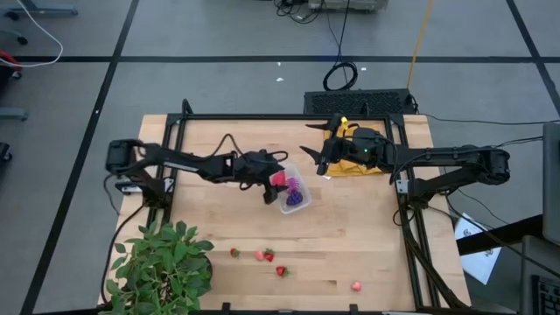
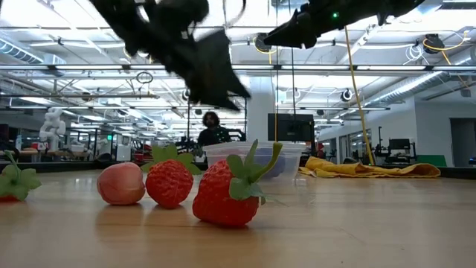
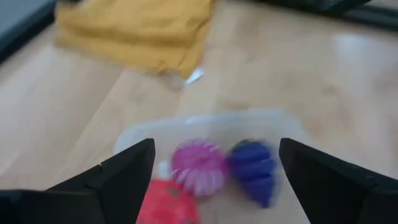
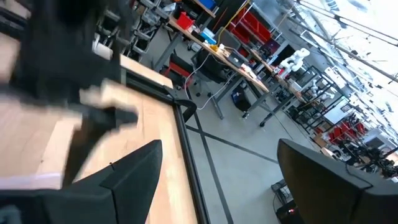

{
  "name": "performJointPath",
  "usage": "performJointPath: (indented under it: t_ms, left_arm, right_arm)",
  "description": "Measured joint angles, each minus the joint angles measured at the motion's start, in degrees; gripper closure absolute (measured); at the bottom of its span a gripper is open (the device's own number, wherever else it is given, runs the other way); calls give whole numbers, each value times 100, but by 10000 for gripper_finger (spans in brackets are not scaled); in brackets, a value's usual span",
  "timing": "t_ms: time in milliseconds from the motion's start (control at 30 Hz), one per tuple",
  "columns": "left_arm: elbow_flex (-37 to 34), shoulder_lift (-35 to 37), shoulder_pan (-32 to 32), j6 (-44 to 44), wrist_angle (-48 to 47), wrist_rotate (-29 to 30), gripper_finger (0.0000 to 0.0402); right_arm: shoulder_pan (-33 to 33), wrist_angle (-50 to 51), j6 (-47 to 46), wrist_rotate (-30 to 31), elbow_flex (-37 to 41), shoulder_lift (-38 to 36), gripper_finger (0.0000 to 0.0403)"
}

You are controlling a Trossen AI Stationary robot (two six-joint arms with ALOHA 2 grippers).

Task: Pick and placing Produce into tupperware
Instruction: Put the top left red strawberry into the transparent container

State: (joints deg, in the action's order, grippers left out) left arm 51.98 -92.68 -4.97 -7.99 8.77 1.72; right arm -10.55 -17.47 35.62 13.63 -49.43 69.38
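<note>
The pale wooden worktop (image 1: 350,236) shows plank seams and a smooth, satin sheen. The small clear plastic tupperware (image 1: 294,192) looks glossy and thin-walled. The folded mustard-yellow cloth (image 1: 357,149) is soft, matt and creased. The red toy strawberries (image 2: 223,195) have a dimpled, slightly shiny skin, probably moulded plastic. The left tool's fingers (image 3: 115,180) look matt black.

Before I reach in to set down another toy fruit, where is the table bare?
Bare wood lies between the container and the strawberries along the near edge, and right of the container below the yellow cloth. Crowded: the middle, where the left gripper hangs open over the container, and the plant corner.
</note>
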Motion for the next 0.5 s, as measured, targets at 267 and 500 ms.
performJointPath:
  t_ms: [267,500]
  left_arm:
    - [36,1202,750,299,-1439,633,50]
    - [38,1446,770,216,-2297,1096,50]
  right_arm:
    - [0,125,276,2,0,0,96]
    - [0,125,329,2,0,0,96]
